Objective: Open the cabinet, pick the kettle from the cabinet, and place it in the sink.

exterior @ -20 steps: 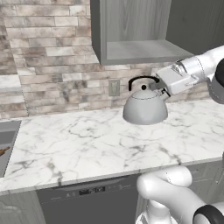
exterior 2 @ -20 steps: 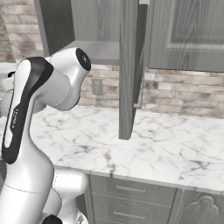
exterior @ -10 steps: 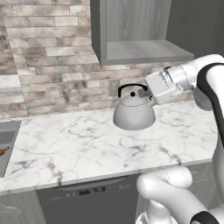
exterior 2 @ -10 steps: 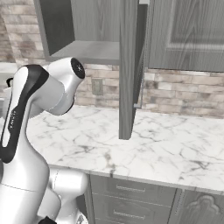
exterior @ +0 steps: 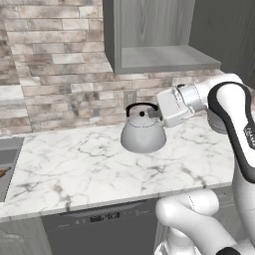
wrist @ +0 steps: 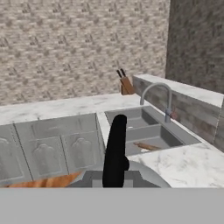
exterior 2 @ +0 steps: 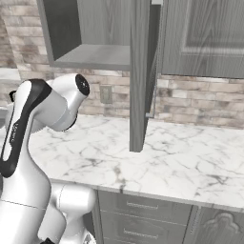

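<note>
The silver-grey kettle (exterior: 143,134) hangs over the marble counter (exterior: 74,169), below and left of the open cabinet (exterior: 159,57). My gripper (exterior: 155,114) is shut on the kettle's black arched handle (exterior: 142,105), reaching in from the right. In the hand view that handle (wrist: 115,148) runs up the middle, with the kettle's domed top (wrist: 144,174) under it. Beyond it lies the sink (wrist: 151,131) with its curved faucet (wrist: 156,89). The sink's edge (exterior: 9,157) also shows at the far left of the left base view. The cabinet's shelf (exterior 2: 95,55) is bare.
The open cabinet door (exterior 2: 139,76) juts out over the counter, edge on. A wooden rolling pin (wrist: 146,146) lies in the sink. A knife block (wrist: 127,85) stands on the counter past the sink. A dark dishwasher front (exterior: 99,226) sits under the counter.
My arm has carried the kettle leftward and a little lower, away from the cabinet and out over the counter. The grip on the handle has stayed shut.
</note>
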### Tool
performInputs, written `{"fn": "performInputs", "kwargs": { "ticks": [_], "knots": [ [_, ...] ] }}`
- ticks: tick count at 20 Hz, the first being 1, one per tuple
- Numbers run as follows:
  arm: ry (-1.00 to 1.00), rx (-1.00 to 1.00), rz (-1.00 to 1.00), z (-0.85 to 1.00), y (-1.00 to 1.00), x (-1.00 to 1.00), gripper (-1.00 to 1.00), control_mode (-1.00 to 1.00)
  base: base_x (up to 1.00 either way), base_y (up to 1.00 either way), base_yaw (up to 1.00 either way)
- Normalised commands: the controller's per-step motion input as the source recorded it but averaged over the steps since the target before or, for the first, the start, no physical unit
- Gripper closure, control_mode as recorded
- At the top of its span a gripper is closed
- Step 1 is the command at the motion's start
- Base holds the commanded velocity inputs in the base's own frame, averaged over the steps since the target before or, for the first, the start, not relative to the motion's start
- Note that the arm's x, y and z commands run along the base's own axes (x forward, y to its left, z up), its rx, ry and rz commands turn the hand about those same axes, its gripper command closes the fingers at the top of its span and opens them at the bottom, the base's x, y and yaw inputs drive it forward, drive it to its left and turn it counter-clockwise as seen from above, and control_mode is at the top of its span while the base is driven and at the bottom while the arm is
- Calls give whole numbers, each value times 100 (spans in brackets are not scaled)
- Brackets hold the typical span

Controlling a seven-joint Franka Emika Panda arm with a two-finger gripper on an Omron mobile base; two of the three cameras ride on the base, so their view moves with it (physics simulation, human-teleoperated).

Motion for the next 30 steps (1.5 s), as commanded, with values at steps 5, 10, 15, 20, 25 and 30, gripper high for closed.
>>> {"fn": "performInputs", "kwargs": {
  "ticks": [5,10,15,20,25,30],
  "knots": [
    [-6,2,0,-17,8,9,100,-100,0,0,0],
    [0,0,-1,1,0,0,100,-100,0,0,0],
    [0,0,0,0,0,0,100,-100,0,0,0],
    [0,0,0,0,0,0,100,-100,0,0,0],
    [0,0,0,0,0,0,100,-100,0,0,0],
    [0,0,0,0,0,0,100,-100,0,0,0]
  ]
}}
